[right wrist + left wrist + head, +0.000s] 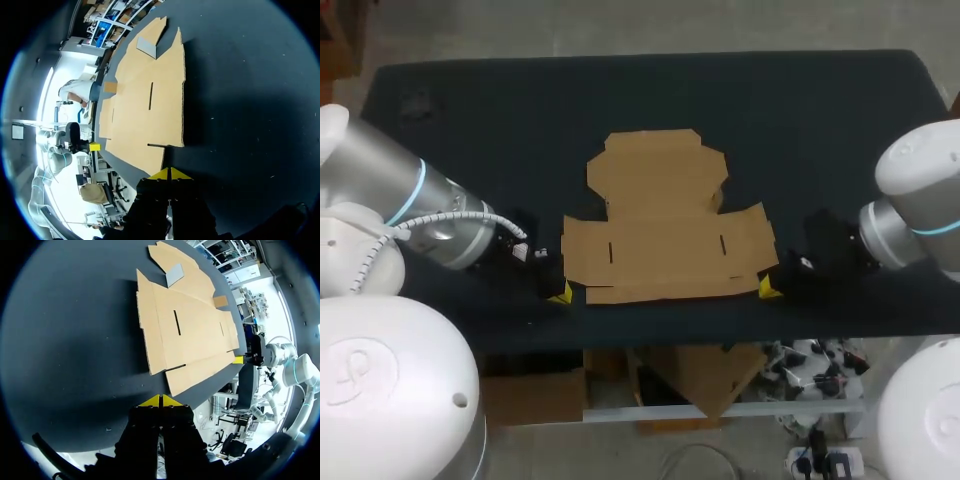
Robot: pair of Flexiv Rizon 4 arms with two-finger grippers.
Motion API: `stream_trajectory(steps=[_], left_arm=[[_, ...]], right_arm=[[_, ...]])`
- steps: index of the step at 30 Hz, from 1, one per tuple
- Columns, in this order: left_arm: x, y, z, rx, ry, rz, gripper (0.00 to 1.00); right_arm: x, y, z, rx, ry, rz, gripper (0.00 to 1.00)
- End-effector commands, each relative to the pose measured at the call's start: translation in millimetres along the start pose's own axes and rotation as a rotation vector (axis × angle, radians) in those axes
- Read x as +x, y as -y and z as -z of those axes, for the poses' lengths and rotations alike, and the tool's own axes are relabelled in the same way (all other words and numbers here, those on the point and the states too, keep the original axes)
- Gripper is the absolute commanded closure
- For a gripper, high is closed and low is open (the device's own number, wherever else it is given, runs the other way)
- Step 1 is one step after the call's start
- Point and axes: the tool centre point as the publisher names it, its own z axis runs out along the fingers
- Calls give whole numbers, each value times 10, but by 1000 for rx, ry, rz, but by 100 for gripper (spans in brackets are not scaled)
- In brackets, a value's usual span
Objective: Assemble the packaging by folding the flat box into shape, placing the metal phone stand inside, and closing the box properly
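The flat cardboard box [665, 225] lies unfolded in the middle of the dark table, its slotted panel [190, 335] toward the front edge. Small side flaps [174, 275] [147, 46] stand slightly raised where the panels meet. My left gripper [558, 292] [160, 401] sits low at the box's front left corner, shut and empty, just short of the cardboard [150, 100]. At the front right corner my right gripper [770, 287] [170, 173] is likewise shut with nothing in it. No metal phone stand shows in any view.
The table's front edge [660, 325] runs close behind both grippers. Bare dark tabletop [500, 130] stretches to the left, right and back of the box. Boxes and cables lie on the floor below the front edge.
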Motion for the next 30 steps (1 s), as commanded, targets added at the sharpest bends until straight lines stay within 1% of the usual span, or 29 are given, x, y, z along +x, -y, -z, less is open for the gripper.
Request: stream_trajectory(steps=[1,16,30], left_arm=[[-26,4,-33,-1,-3,2,100],[-66,-22,-91,-17,-19,12,100],[-74,-21,-197,-49,-35,17,100]], right_arm=[[2,-1,-13,-8,-6,3,100],[90,-42,8,-32,-2,30,100],[80,-76,10,-43,-13,35,100]])
